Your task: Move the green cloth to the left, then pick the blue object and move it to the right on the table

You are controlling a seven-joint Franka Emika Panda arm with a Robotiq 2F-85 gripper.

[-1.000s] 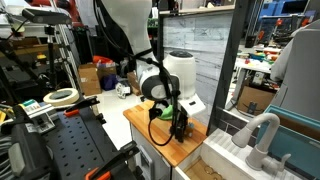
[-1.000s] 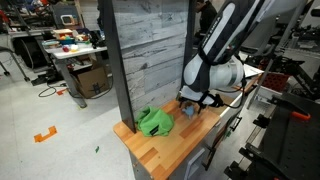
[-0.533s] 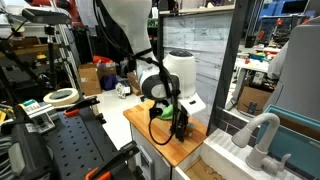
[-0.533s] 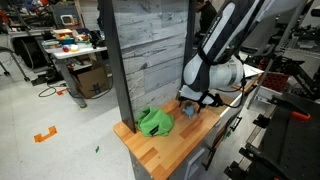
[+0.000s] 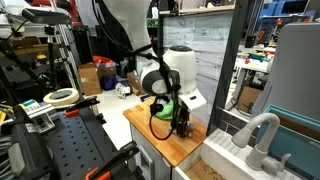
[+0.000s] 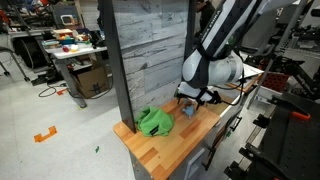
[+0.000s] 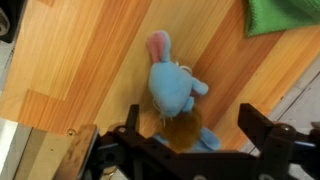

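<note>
The blue object is a small blue plush bunny with pink ears. It lies on the wooden table and also shows in an exterior view. My gripper is open, its two fingers straddling the bunny's lower half from above. The gripper also shows low over the table in both exterior views. The green cloth lies bunched on the table beside the bunny; its edge shows at the top right of the wrist view.
A grey wood-plank panel stands along the back of the small table. A white sink and faucet stand beside the table. A black perforated bench and cluttered lab benches lie around.
The arm's wrist has risen and shifted slightly; the bunny and cloth have not moved.
</note>
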